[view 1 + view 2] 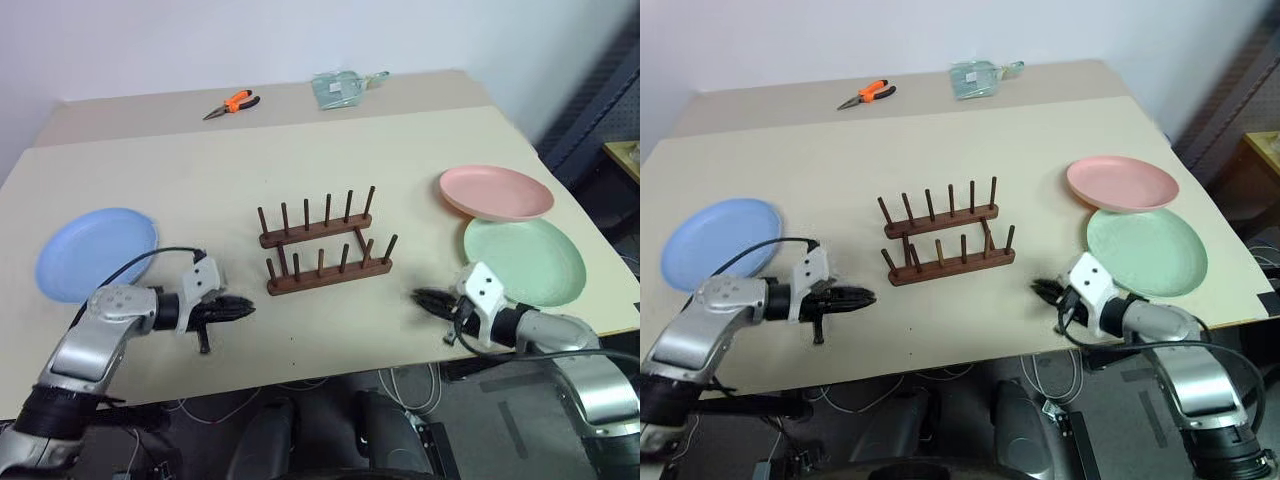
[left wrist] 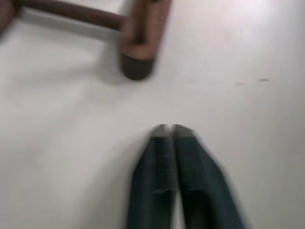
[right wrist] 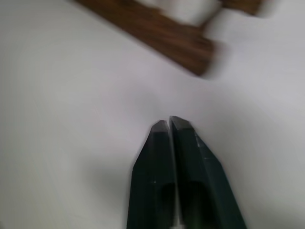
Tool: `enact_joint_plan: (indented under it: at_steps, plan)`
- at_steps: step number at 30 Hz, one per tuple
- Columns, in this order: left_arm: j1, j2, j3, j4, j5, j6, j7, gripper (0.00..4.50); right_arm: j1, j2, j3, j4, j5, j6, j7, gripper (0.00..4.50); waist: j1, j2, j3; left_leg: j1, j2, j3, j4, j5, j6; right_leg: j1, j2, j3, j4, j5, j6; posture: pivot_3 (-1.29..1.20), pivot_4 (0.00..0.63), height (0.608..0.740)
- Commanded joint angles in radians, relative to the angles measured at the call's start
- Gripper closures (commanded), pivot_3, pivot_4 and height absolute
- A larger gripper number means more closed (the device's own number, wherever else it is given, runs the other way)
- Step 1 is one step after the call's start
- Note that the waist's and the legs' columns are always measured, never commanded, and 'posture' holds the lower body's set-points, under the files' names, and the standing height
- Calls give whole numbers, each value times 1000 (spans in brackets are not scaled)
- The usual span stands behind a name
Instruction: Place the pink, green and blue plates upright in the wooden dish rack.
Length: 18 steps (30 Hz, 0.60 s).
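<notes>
The dark wooden dish rack (image 1: 325,247) stands empty in the middle of the beige table, its pegs upright. The blue plate (image 1: 96,252) lies flat at the table's left. At the right, the pink plate (image 1: 495,192) rests with its near edge over the far rim of the green plate (image 1: 524,260). My left gripper (image 1: 246,308) hovers near the front edge, left of the rack, shut and empty, pointing toward the rack's end (image 2: 137,62). My right gripper (image 1: 421,297) is shut and empty too, between the rack and the green plate, aimed at the rack's other end (image 3: 190,50).
Orange-handled pliers (image 1: 233,103) and a clear plastic packet (image 1: 340,88) lie at the far edge of the table. The table's front edge (image 1: 330,370) runs just below both grippers. A dark object stands beyond the table's right side.
</notes>
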State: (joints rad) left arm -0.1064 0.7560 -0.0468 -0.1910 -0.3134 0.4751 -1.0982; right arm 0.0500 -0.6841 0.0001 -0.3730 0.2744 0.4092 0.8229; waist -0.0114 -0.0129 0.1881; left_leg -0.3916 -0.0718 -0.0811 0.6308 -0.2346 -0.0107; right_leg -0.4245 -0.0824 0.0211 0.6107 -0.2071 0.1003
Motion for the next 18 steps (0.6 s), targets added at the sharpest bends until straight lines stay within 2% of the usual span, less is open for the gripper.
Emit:
enact_joint_plan:
  at_steps: [1, 4, 10, 18]
  plan:
    - [19, -57, -40, -38, -11, 58, 68, 4450, -40, 44, 76, -43, -41, 6, -48, 4489, 5, 0, 0, 0, 0, 0, 0, 0, 0, 1, -1, 0, 0, 0, 0, 0, 150, 738]
    - [-20, -149, -56, 31, 51, 28, 187, 4450, -105, 110, 132, 16, -108, 9, -131, 4489, 19, 0, -1, -1, -1, 0, 1, 0, 0, 1, -2, -1, -1, 0, 0, 0, 150, 738]
    - [-95, -264, -74, 141, 106, -36, 312, 4450, -212, 195, 151, 175, -206, -6, -265, 4489, 26, 0, -1, -1, -3, 0, 1, 0, 0, 1, 0, -2, -1, 2, -3, 0, 150, 738]
    - [-203, -364, -75, 324, 160, -136, 430, 4450, -371, 251, 142, 425, -285, -74, -372, 4489, 22, -1, -4, 1, -3, 0, 2, 0, 0, 2, 1, -2, 1, 3, -3, 0, 150, 738]
